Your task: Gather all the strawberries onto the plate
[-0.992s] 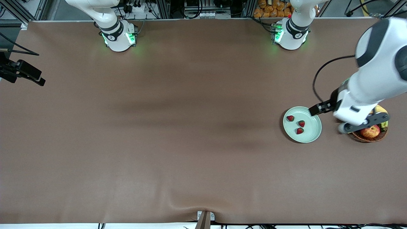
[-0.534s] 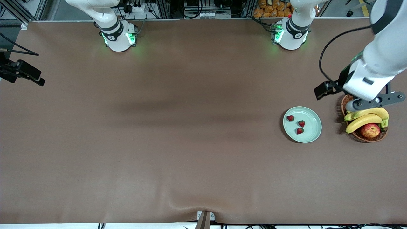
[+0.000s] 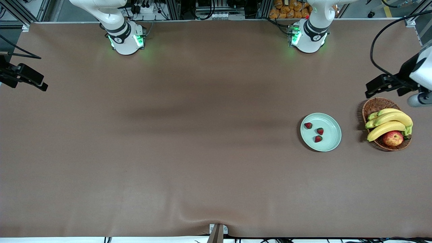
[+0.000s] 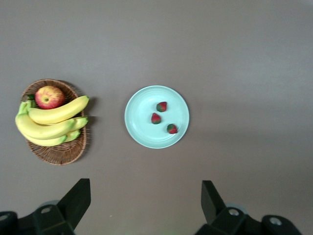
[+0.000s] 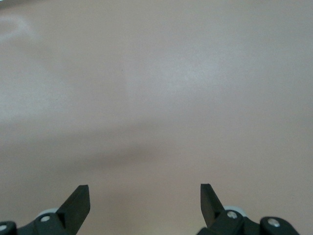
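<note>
Strawberries (image 3: 317, 131) (three) on plate (image 3: 332, 141)

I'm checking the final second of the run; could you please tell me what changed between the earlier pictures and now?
The left tool, open and empty, drew back from over the basket toward the table's edge. The three strawberries stayed on the plate.

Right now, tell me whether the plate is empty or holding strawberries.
Holding strawberries: three strawberries lie inside the mint-green plate, apart from each other. The left wrist view also shows all three within its rim.
</note>
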Controlling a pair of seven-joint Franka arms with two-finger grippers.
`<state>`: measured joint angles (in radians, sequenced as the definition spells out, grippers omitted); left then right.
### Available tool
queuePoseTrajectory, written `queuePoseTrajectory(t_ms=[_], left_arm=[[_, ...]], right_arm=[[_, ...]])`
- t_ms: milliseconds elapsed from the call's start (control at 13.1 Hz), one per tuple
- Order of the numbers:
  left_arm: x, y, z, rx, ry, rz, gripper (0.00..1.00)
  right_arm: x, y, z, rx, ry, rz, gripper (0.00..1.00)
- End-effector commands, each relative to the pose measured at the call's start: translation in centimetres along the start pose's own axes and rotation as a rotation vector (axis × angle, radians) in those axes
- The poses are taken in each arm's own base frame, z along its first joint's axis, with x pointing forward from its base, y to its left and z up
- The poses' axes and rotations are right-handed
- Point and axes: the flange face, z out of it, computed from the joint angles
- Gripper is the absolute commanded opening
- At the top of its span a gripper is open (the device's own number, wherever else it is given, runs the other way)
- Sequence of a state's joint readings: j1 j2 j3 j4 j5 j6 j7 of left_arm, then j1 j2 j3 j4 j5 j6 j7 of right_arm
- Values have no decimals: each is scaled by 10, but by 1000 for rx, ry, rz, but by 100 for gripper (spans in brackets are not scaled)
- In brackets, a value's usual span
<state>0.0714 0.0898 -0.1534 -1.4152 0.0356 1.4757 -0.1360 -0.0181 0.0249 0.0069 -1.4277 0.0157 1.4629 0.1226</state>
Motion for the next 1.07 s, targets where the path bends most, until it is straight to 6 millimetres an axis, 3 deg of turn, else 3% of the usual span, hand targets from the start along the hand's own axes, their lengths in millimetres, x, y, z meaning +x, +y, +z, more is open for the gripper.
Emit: queuePoseTrajectory(t_ms=[0,458,687,763,992], left_arm=[[-28,-10,0,-45,-22,2,100],[-70,-2,-9,-33,-16,28,100],[-74,-6,-13,-34,-38,22,100],[-71,-20,-14,-35,-33,18,100],[-70,-16,-14,-28,-35,53,100]], right_arm=[[-5,0,-3,11,-2,1,100],[-5,0,-2,12,-7,3,100],[-5,1,-2,12,-7,4,100],[-5,1,-2,12,-7,4,100],[-5,2,-2,12,-7,6,100]])
